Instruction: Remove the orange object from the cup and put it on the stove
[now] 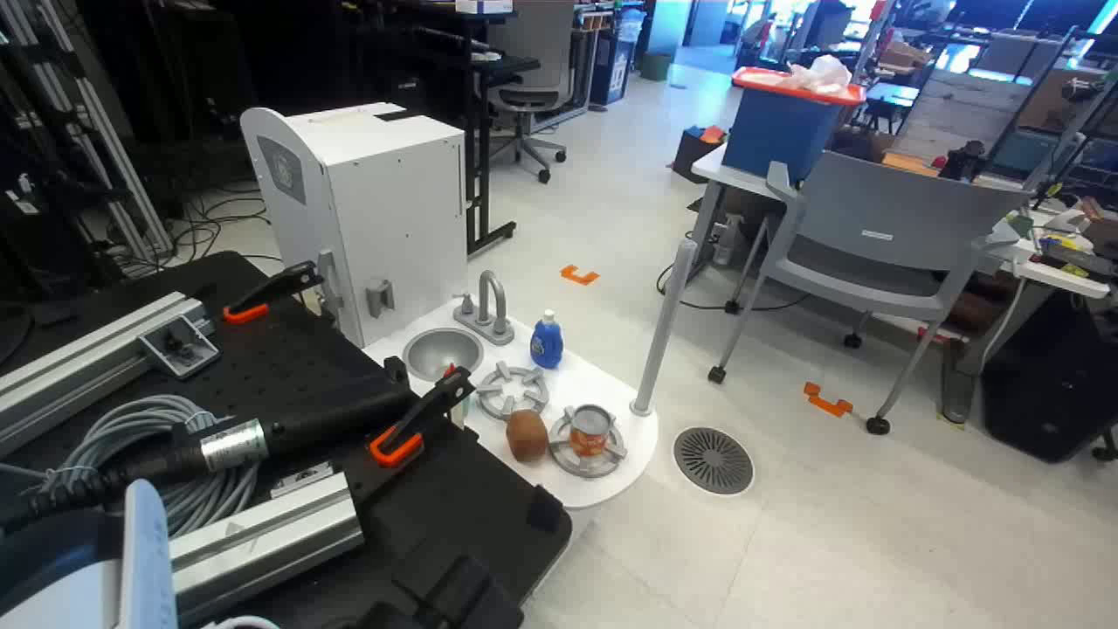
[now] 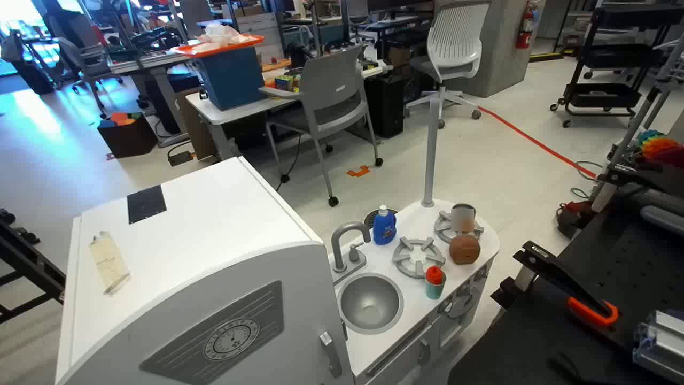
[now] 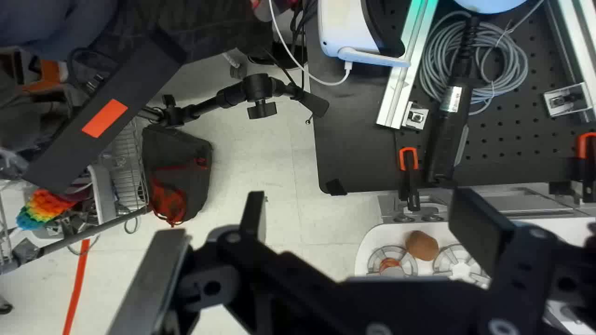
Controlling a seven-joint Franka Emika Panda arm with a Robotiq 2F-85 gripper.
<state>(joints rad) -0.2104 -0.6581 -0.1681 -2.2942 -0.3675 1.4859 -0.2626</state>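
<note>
"Up close in the wrist view, how do the jaws look?"

"They are spread wide apart. I can see the floor (image 3: 284, 186) and a bit of the white table (image 1: 585, 382) through the gap."

"What is on the black table (image 3: 358, 167)?"

"A curled-up gray cable (image 3: 518, 65) and a metal bar (image 3: 395, 104)."

"What comes next, past that?"

"The white table. A little light blue cup (image 2: 434, 292) stands on it. The orange object (image 2: 435, 275) is in the cup, with its round top poking out. In an exterior view, a black and orange clamp (image 1: 428, 411) hides part of the cup."

"What is by the cup?"

"A round gray sink (image 2: 368, 294) is near it. A gray stove ring (image 2: 426, 244) is just beside it. A brown round thing (image 1: 527, 435) sits between that ring and the 2nd stove ring (image 1: 617, 451). On the 2nd ring stands a can (image 1: 589, 437), gray on top and orange lower down."

"And at the far edge?"

"A gray tap (image 2: 336, 251) and a blue bottle (image 2: 384, 229). They show in both exterior views."

"What is way back?"

"A round drain (image 1: 714, 460) in the floor comes first. Then there is a gray chair (image 2: 332, 80), and near it a blue bin (image 2: 232, 80) with an orange lid (image 2: 216, 48)."
</note>
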